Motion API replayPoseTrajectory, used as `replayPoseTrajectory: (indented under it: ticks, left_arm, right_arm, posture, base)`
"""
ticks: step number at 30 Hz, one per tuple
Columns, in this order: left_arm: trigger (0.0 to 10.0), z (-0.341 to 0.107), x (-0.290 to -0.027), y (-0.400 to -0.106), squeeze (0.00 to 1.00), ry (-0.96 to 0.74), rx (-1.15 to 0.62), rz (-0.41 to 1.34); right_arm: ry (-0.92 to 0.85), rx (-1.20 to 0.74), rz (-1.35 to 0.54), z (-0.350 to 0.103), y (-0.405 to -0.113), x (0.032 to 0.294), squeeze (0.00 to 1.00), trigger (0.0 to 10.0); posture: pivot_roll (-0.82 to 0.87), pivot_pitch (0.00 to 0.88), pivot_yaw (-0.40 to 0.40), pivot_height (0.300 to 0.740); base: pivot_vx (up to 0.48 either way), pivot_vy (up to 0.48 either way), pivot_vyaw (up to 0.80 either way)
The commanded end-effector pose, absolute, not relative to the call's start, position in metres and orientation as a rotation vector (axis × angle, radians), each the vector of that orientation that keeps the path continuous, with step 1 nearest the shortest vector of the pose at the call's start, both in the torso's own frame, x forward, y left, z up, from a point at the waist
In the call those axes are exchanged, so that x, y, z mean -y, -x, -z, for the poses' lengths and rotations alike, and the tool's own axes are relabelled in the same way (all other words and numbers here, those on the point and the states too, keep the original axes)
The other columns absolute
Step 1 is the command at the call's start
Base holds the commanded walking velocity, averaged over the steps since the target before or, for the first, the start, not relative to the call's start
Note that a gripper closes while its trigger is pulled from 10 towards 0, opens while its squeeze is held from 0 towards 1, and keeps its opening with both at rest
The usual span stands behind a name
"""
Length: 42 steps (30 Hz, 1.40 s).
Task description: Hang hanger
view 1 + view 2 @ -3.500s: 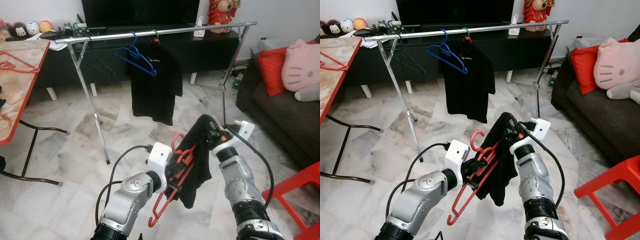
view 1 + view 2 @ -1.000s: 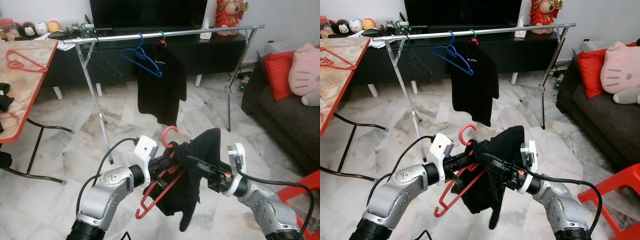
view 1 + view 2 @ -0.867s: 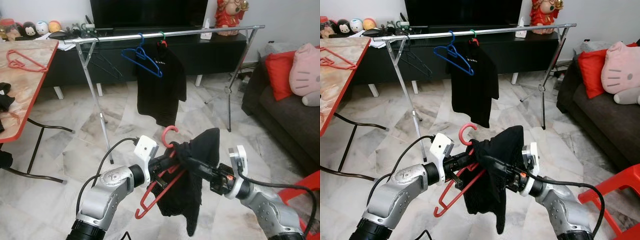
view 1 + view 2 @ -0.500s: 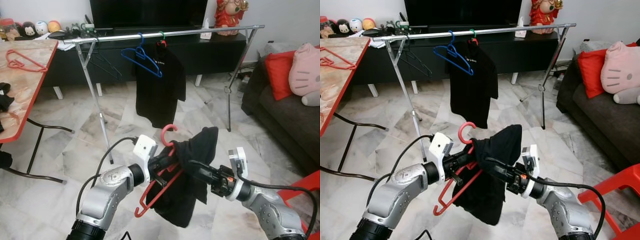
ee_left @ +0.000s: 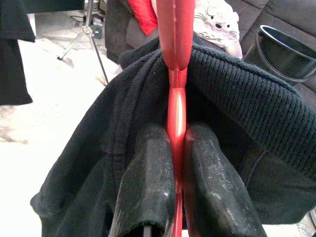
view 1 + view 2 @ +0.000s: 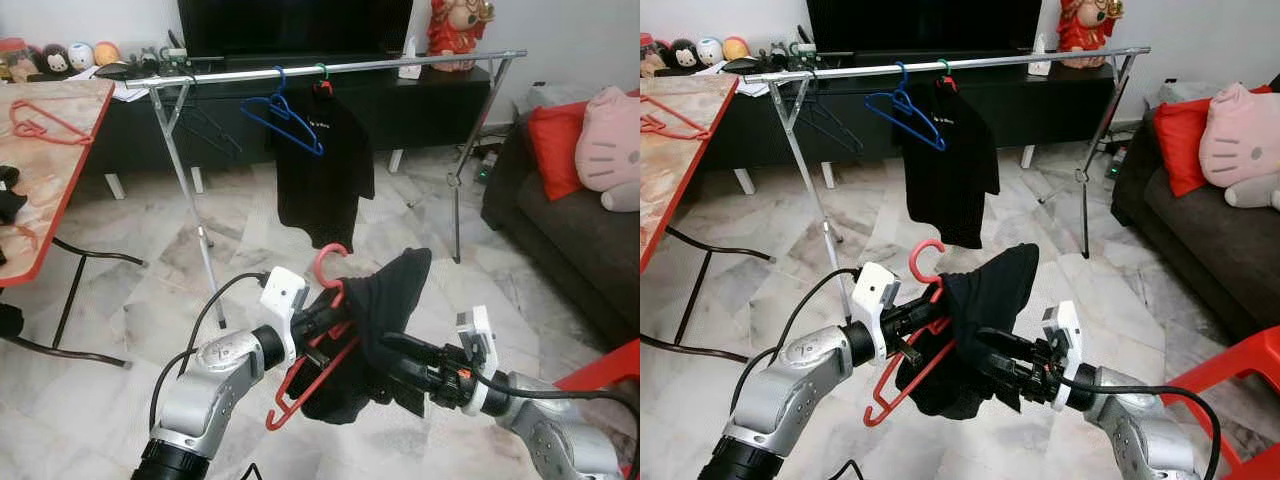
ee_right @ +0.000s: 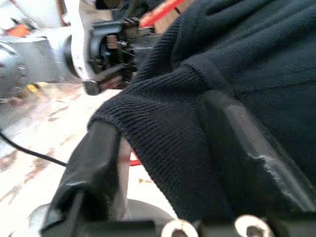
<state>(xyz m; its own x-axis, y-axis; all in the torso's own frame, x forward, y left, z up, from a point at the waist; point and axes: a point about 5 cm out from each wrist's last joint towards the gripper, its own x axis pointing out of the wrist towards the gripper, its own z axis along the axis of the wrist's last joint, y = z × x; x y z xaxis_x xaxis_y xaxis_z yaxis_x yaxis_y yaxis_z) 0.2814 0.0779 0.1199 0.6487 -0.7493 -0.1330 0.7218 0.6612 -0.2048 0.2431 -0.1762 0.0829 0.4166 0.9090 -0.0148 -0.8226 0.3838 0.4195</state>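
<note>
A red hanger [image 6: 327, 260] is held at chest height over the floor, its hook pointing up. My left gripper [image 5: 177, 182] is shut on the hanger's stem just below the hook. A black knitted garment [image 6: 385, 300] is draped over the hanger and bunches below it. From the right, my right gripper [image 7: 168, 158] is open around a fold of that garment, one finger on either side. Farther ahead stands a silver clothes rail [image 6: 400, 64] carrying a blue hanger [image 6: 285, 110], dark empty hangers and a black shirt [image 6: 322, 160].
A red-edged table [image 6: 60, 150] with a red hanger [image 6: 38, 120] on it stands to the left. On the right are a dark sofa [image 6: 560, 230] with a red cushion and a pink plush, and a red chair [image 6: 610, 365]. Marble floor lies between me and the rail.
My right arm has sunk lower and pulled the garment's hanging end up into a bunch. The left gripper has raised the hanger slightly. The rail has stayed put.
</note>
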Motion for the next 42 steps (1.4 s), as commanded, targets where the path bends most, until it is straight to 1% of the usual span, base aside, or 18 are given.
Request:
replayPoseTrajectory:
  ticks: [1, 4, 6, 7, 8, 11, 17, 23, 27, 31, 34, 35, 36, 37, 39, 40, 41, 42]
  left_arm:
    - [10.0, -0.136, -0.082, -0.290, 0.00, 0.135, -0.125, 0.805]
    - [10.0, -0.136, -0.082, -0.290, 0.00, 0.136, -0.125, 0.805]
    - [10.0, -0.136, -0.081, -0.290, 0.00, 0.138, -0.122, 0.806]
    - [10.0, -0.136, -0.081, -0.290, 0.00, 0.138, -0.122, 0.806]
    - [10.0, -0.135, -0.081, -0.289, 0.00, 0.139, -0.121, 0.806]
    - [10.0, -0.135, -0.080, -0.289, 0.00, 0.141, -0.119, 0.806]
    - [10.0, -0.135, -0.080, -0.289, 0.00, 0.141, -0.116, 0.805]
    - [10.0, -0.135, -0.080, -0.290, 0.00, 0.144, -0.110, 0.800]
    - [10.0, -0.136, -0.079, -0.290, 0.00, 0.147, -0.107, 0.801]
    - [10.0, -0.136, -0.079, -0.290, 0.00, 0.153, -0.099, 0.797]
    - [10.0, -0.135, -0.081, -0.289, 0.00, 0.150, -0.100, 0.802]
    - [10.0, -0.134, -0.082, -0.289, 0.00, 0.142, -0.105, 0.809]
    - [10.0, -0.134, -0.082, -0.289, 0.00, 0.142, -0.105, 0.809]
    - [10.0, -0.130, -0.084, -0.288, 0.00, 0.115, -0.119, 0.808]
    - [10.0, -0.127, -0.086, -0.287, 0.00, 0.098, -0.131, 0.814]
    - [10.0, -0.127, -0.086, -0.287, 0.00, 0.099, -0.132, 0.815]
    - [10.0, -0.126, -0.087, -0.286, 0.00, 0.096, -0.136, 0.822]
    - [10.0, -0.126, -0.088, -0.285, 0.00, 0.093, -0.139, 0.828]
  right_arm:
    - [-0.338, -0.267, -1.098, -0.083, -0.242, 0.179, 1.00, 10.0]
    - [-0.321, -0.257, -1.053, -0.082, -0.247, 0.180, 1.00, 10.0]
    - [-0.288, -0.225, -0.964, -0.083, -0.258, 0.182, 1.00, 10.0]
    - [-0.288, -0.225, -0.964, -0.083, -0.258, 0.182, 1.00, 10.0]
    - [-0.265, -0.204, -0.908, -0.083, -0.265, 0.182, 1.00, 10.0]
    - [-0.251, -0.158, -0.829, -0.088, -0.278, 0.176, 1.00, 10.0]
    - [-0.233, -0.170, -0.867, -0.084, -0.274, 0.165, 1.00, 10.0]
    - [-0.177, -0.204, -0.865, -0.076, -0.270, 0.165, 1.00, 10.0]
    - [-0.158, -0.216, -0.853, -0.073, -0.268, 0.169, 1.00, 10.0]
    - [-0.164, -0.225, -0.900, -0.076, -0.262, 0.172, 1.00, 10.0]
    - [-0.118, -0.203, -0.850, -0.083, -0.263, 0.187, 1.00, 10.0]
    - [-0.124, -0.180, -0.816, -0.088, -0.266, 0.194, 1.00, 10.0]
    - [-0.124, -0.180, -0.816, -0.088, -0.266, 0.194, 1.00, 10.0]
    - [-0.138, -0.152, -0.786, -0.096, -0.269, 0.202, 1.00, 10.0]
    - [-0.123, -0.130, -0.783, -0.105, -0.271, 0.210, 1.00, 10.0]
    - [-0.113, -0.119, -0.782, -0.109, -0.273, 0.213, 0.54, 10.0]
    - [-0.105, -0.097, -0.784, -0.117, -0.275, 0.217, 0.00, 10.0]
    - [-0.105, -0.087, -0.788, -0.121, -0.276, 0.219, 0.00, 10.0]
  posture:
    - [0.06, 0.000, -0.059, 0.716]
    - [0.06, 0.000, -0.059, 0.716]
    - [0.05, 0.000, -0.059, 0.716]
    - [0.05, 0.000, -0.059, 0.716]
    - [0.05, 0.000, -0.060, 0.716]
    - [0.05, 0.000, -0.060, 0.716]
    - [0.05, 0.000, -0.060, 0.716]
    - [0.05, 0.000, -0.061, 0.716]
    - [0.05, 0.000, -0.062, 0.716]
    - [0.04, 0.000, -0.063, 0.716]
    - [0.04, 0.000, -0.064, 0.716]
    - [0.04, 0.000, -0.064, 0.716]
    - [0.04, 0.000, -0.064, 0.716]
    - [0.03, 0.000, -0.064, 0.716]
    - [0.03, 0.000, -0.062, 0.716]
    - [0.03, 0.000, -0.062, 0.716]
    - [0.03, 0.000, -0.061, 0.716]
    - [0.03, 0.000, -0.061, 0.716]
  base:
    - [0.000, 0.000, 0.00]
    - [0.000, 0.000, 0.00]
    - [0.000, 0.000, 0.00]
    - [0.000, 0.000, 0.00]
    - [0.000, 0.000, 0.00]
    - [0.000, 0.000, 0.00]
    - [0.000, 0.000, 0.00]
    - [0.000, 0.000, 0.00]
    - [0.000, 0.000, 0.00]
    - [0.000, 0.000, 0.00]
    - [0.000, 0.000, 0.00]
    - [0.000, 0.000, 0.00]
    - [0.000, 0.000, 0.00]
    - [0.000, 0.000, 0.00]
    - [0.000, 0.000, 0.00]
    - [0.000, 0.000, 0.00]
    - [0.000, 0.000, 0.00]
    - [0.000, 0.000, 0.00]
